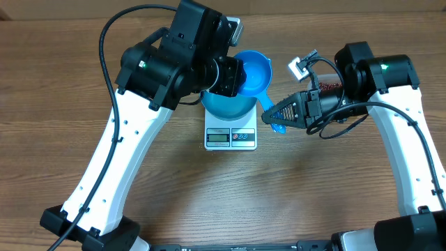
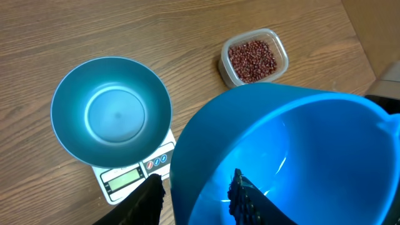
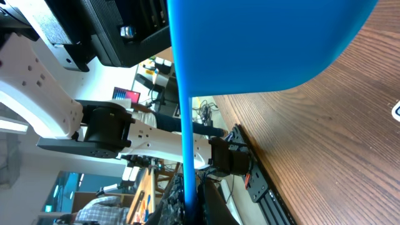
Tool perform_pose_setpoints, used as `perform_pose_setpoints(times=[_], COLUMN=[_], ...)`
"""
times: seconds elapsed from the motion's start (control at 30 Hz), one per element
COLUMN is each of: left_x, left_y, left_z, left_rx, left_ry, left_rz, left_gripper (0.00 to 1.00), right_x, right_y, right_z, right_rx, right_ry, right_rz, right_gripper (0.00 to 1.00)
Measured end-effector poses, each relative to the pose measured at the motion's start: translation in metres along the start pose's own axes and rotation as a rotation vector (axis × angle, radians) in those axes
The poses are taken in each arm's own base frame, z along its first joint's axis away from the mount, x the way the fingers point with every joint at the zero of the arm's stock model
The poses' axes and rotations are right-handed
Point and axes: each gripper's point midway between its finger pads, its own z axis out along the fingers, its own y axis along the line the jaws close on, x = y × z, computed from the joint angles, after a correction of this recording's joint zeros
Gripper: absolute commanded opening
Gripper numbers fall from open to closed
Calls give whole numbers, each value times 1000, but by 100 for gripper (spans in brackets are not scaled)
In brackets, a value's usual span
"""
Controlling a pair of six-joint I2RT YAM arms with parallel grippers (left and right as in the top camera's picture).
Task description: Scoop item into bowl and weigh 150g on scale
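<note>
Blue scoop (image 1: pixel 252 70) empty; we clamp its handle in right gripper (image 1: pixel 273 120). Left gripper (image 2: pixel 195 189) straddles rim, grip unclear, likely handover. Bowl (image 2: pixel 75 87) left of it, no beans (image 2: pixel 252 60) yet.

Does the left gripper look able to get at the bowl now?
Probably not yet: the left gripper straddles the rim of the blue scoop, which the right gripper holds by its handle. The bowl sits uncovered on the scale.

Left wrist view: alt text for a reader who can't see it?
A big blue scoop fills the lower right, its rim between the open left fingers. At left, an empty teal bowl sits on a white scale; a clear tub of red-brown beans stands apart on the wooden table.
</note>
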Motion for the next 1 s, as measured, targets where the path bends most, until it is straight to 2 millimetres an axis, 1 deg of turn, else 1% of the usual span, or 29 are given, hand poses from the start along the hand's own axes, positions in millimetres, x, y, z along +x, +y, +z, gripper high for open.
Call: perform_pose_setpoints(times=[0.13,0.17,0.23,0.3,0.33,0.37,0.7,0.87,1.0], left_x=[0,0,0,0,-1,-2,-3,-3,-2], left_y=[-1,-1,-1,-1,1,2,3,3,3], left_z=[0,0,0,0,0,0,0,0,0], left_rx=[6,7,7,4,-2,-4,-9,-9,-8], left_ry=[2,2,2,1,-2,-7,-9,-9,-8], left_rz=[0,0,0,-1,-4,-5,-11,-11,-11], left_gripper=[35,32,25,11,6,4,4,4,4], right_x=[0,0,0,0,0,0,2,2,1], right_y=[0,0,0,0,0,0,4,4,5], right_z=[0,0,0,0,0,0,2,2,2], right_rx=[0,0,0,-1,-1,0,-3,-4,-10], right_ry=[0,0,0,0,0,1,8,7,2], right_rz=[-2,-2,-2,-2,-2,-5,-20,-21,-27], right_gripper=[4,4,4,4,3,4,4,12,17])
